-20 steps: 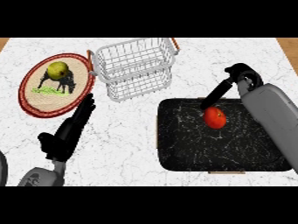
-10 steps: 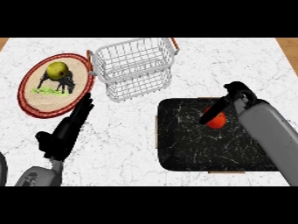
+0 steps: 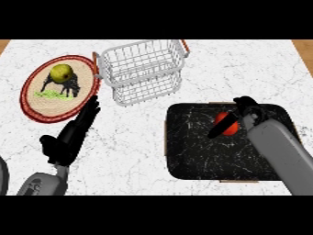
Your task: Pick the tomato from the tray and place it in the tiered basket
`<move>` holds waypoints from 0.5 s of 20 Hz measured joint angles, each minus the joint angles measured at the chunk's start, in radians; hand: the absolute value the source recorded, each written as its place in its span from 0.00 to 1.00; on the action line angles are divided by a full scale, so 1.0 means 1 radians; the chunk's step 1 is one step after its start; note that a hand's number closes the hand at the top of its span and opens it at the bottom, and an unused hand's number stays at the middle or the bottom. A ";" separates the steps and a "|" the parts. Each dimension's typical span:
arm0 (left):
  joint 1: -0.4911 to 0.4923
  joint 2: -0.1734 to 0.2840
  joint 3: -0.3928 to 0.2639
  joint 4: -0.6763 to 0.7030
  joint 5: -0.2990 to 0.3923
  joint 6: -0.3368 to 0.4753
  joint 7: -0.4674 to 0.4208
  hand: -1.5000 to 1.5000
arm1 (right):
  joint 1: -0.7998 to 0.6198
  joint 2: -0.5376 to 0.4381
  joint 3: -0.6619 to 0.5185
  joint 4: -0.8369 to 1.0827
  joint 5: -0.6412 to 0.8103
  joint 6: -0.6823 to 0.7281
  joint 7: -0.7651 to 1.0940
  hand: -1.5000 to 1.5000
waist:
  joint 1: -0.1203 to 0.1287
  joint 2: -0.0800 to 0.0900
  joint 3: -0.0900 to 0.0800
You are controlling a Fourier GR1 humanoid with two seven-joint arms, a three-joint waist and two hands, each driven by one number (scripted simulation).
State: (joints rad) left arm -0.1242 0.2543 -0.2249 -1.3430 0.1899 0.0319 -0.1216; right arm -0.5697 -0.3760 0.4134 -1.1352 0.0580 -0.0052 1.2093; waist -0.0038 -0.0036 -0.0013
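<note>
The red tomato (image 3: pixel 231 128) lies on the black marbled tray (image 3: pixel 192 156) at the right. My right hand (image 3: pixel 248 109) is over the tray's far part, open, and a dark straight finger (image 3: pixel 218 130) crosses over the tomato and hides its middle. The white wire tiered basket (image 3: pixel 144 71) stands at the back centre, well left of and beyond the tomato. My left hand (image 3: pixel 72 135) rests open at the lower left with fingers pointing up, away from tray and basket.
A round woven plate (image 3: pixel 38 106) with a red rim lies at the back left, carrying a green fruit (image 3: pixel 61 71) and a dark animal picture. White marble counter shows between plate, basket and tray. Wooden floor shows at the top corners.
My right hand has moved down and back toward me over the tray, so its fingers now lie across the tomato. The tomato, the basket and the left hand have stayed put.
</note>
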 measured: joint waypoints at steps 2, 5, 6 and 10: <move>-0.007 -0.005 0.001 -0.004 -0.001 -0.003 0.013 0.50 | 0.002 0.001 -0.011 0.001 0.007 -0.003 -0.004 0.00 | 0.001 0.000 0.000; 0.005 0.002 0.013 -0.003 -0.002 -0.020 0.004 0.50 | 0.014 0.010 -0.032 -0.006 0.036 -0.021 -0.021 1.00 | 0.001 -0.002 -0.004; 0.005 0.000 0.013 -0.014 -0.004 -0.018 0.015 0.50 | 0.019 0.013 -0.037 -0.013 0.058 -0.034 -0.032 1.00 | 0.001 -0.003 -0.005; 0.010 -0.020 0.019 -0.012 -0.023 -0.010 0.012 0.50 | 0.029 0.044 -0.051 -0.035 0.133 -0.064 -0.057 1.00 | 0.002 -0.002 -0.003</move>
State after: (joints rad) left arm -0.1147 0.2343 -0.2062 -1.3553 0.1665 0.0216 -0.1097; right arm -0.5404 -0.3322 0.3628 -1.1704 0.1910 -0.0695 1.1520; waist -0.0013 -0.0057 -0.0047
